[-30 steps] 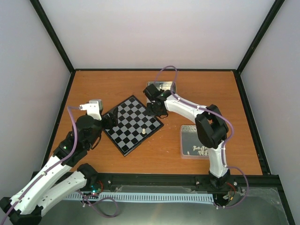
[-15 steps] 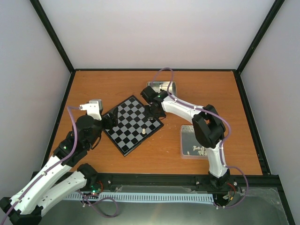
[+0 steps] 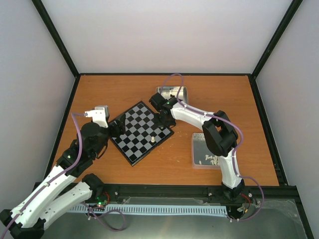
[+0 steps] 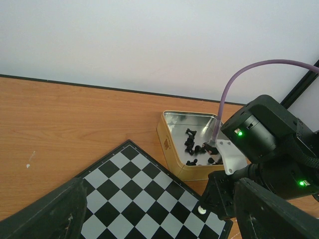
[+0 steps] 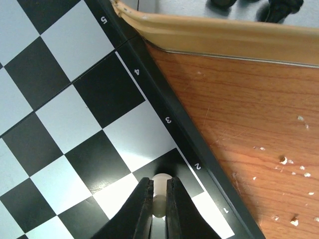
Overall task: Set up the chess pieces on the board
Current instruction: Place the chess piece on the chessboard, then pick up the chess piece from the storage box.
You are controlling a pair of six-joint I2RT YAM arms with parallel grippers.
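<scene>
my right gripper (image 5: 158,199) is pinching a white piece (image 5: 160,180) upright, straight over the dark edge square by the board (image 5: 65,99) rim's 2, while my left gripper (image 3: 117,127) sits spread, farther off.

Pale walls (image 3: 169,35), orange wooden tabletop (image 3: 219,94)

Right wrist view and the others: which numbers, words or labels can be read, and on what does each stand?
"5": white digit on the black rim of the board
"4": same rim
"3": same rim
"2": same rim
"1": same rim
Reddish mark on the side wall of the tin: too blurred to read.
</scene>
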